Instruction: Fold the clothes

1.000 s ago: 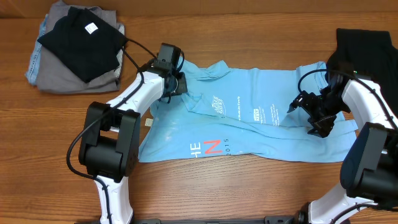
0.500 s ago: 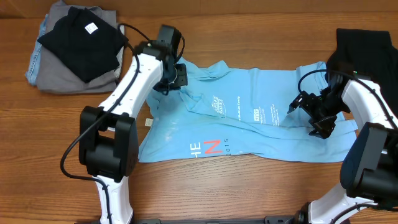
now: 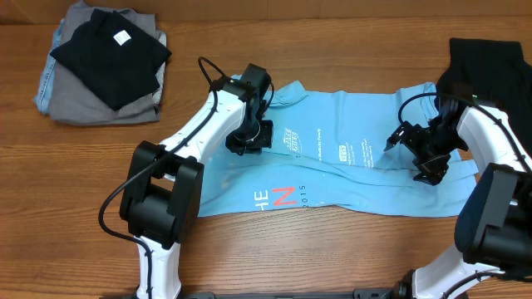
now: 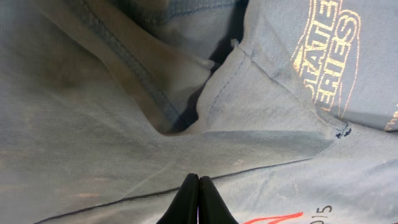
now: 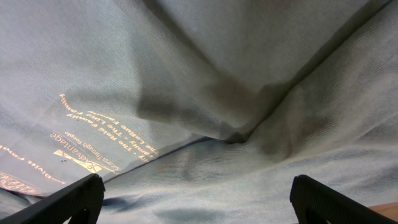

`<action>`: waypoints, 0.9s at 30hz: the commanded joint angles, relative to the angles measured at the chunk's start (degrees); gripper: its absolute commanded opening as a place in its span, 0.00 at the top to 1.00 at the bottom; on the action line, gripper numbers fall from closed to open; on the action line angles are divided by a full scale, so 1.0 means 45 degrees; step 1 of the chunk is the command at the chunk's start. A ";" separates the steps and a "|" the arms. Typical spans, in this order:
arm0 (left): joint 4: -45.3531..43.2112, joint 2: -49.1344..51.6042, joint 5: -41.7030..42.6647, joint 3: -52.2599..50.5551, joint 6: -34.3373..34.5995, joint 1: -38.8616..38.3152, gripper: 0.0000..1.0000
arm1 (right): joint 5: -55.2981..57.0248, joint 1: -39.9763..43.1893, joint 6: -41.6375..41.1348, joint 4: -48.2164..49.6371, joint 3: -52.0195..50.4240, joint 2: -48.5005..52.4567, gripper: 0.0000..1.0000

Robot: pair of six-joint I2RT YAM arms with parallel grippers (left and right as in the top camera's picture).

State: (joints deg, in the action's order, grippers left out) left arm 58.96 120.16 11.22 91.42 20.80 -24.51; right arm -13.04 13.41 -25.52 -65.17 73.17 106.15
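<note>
Overhead: T-shirt (image 3: 357,178) lay spread across table (image 3: 100,183) ctr. L gripper (image 3: 249,141) sat on its upper-left part, R gripper (image 3: 422,162) over its right side.
L wrist: tips clenched together at the cloth; pinch unclear.
R wrist: fingers (image 5: 71,198) wide apart, released, above the shirt.

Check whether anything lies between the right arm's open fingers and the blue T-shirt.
Nothing visible does. The right gripper, fingers open, hangs right over the light blue T-shirt; only its cloth shows between them.
</note>
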 commanded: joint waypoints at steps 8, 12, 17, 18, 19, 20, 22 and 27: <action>-0.0364 0.0112 0.0146 -0.0500 0.0257 0.0019 0.96 | 0.0112 -0.0063 -0.0044 -0.0121 -0.0034 -0.0155 0.00; -0.0549 0.0107 0.0146 -0.0505 0.0340 0.0024 0.96 | 0.0112 -0.0063 -0.0039 -0.0160 -0.0034 -0.0155 0.00; -0.0869 0.0107 0.0141 -0.0510 0.0335 0.0024 0.96 | 0.0112 -0.0063 -0.0039 -0.0165 -0.0034 -0.0155 0.00; -0.0981 0.0112 0.0146 -0.0510 0.0340 0.0024 0.96 | 0.0112 -0.0063 -0.0044 -0.0170 -0.0034 -0.0155 0.00; -0.1054 0.0112 0.0146 -0.0510 0.0340 0.0024 0.96 | 0.0112 -0.0063 -0.0044 -0.0170 -0.0034 -0.0155 0.00; -0.1103 0.0112 0.0146 -0.0510 0.0345 0.0024 0.96 | 0.0117 -0.0063 -0.0044 -0.0180 -0.0034 -0.0155 0.00; -0.1117 0.0112 0.0151 -0.0510 0.0437 0.0019 0.96 | 0.0112 -0.0063 -0.0039 -0.0194 -0.0034 -0.0155 0.00; -0.0971 0.0112 0.0165 -0.0520 0.0539 0.0019 0.96 | 0.0112 -0.0063 -0.0044 -0.0199 -0.0034 -0.0155 0.00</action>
State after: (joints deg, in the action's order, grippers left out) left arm 54.22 120.16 11.22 89.36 21.96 -24.51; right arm -13.06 13.41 -25.50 -66.02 73.17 106.15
